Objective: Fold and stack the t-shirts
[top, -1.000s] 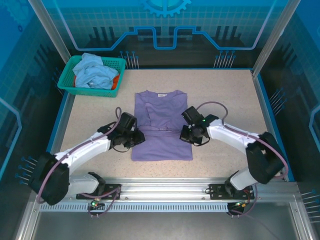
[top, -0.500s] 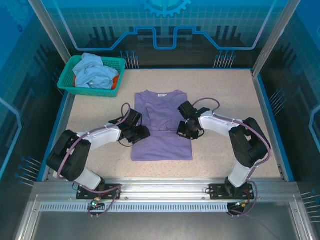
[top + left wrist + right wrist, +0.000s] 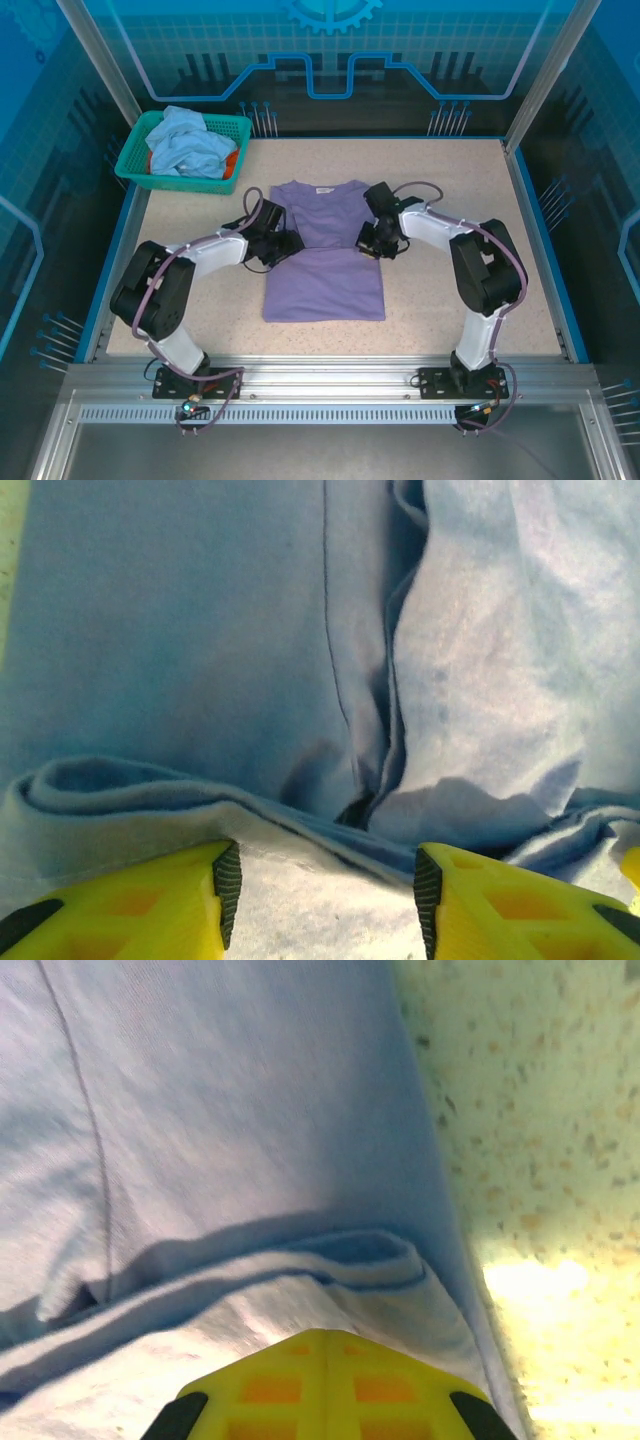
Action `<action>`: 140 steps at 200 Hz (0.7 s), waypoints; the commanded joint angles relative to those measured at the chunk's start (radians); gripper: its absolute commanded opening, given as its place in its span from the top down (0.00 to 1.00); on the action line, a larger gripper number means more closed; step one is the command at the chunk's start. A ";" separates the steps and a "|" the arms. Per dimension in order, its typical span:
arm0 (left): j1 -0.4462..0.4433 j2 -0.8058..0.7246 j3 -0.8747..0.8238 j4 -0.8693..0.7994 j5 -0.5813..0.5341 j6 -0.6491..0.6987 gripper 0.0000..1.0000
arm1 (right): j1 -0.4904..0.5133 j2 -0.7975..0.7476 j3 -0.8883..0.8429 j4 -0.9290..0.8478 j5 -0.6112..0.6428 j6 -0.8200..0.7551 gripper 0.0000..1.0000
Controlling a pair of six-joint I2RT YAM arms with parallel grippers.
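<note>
The lavender t-shirt [image 3: 325,270] lay flat mid-bench, collar toward the far side and its lower part doubled up over the chest. A small white label [image 3: 323,189] sat inside the collar, its writing too small to read. The left fingers [image 3: 284,243] stood apart at the shirt's left edge; the wrist view showed their black pads [image 3: 228,880] either side of the rolled fold, gripping nothing. The right fingers [image 3: 325,1380] were pressed together at the fold's right edge, with the cloth apparently pinched between them. The bench [image 3: 450,200] was speckled beige with a blue border. In its far left corner a teal mesh basket [image 3: 135,165] held a crumpled light-blue t-shirt [image 3: 185,145] over an orange one [image 3: 232,162]. Blue see-through panels with printed line patterns walled the cell, set between aluminium posts
</note>
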 commanded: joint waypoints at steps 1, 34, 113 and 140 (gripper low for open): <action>0.037 0.017 0.046 -0.014 0.005 0.014 0.47 | -0.039 0.033 0.054 -0.040 -0.019 -0.016 0.97; 0.081 -0.008 0.094 -0.066 0.006 0.041 0.46 | -0.084 -0.007 0.039 -0.024 -0.060 -0.017 0.97; -0.149 0.081 0.223 -0.029 0.100 0.018 0.66 | -0.011 -0.026 -0.029 0.064 -0.117 -0.021 0.96; -0.163 0.185 0.268 0.009 0.121 0.006 0.66 | -0.025 0.037 -0.018 0.054 -0.115 -0.025 0.97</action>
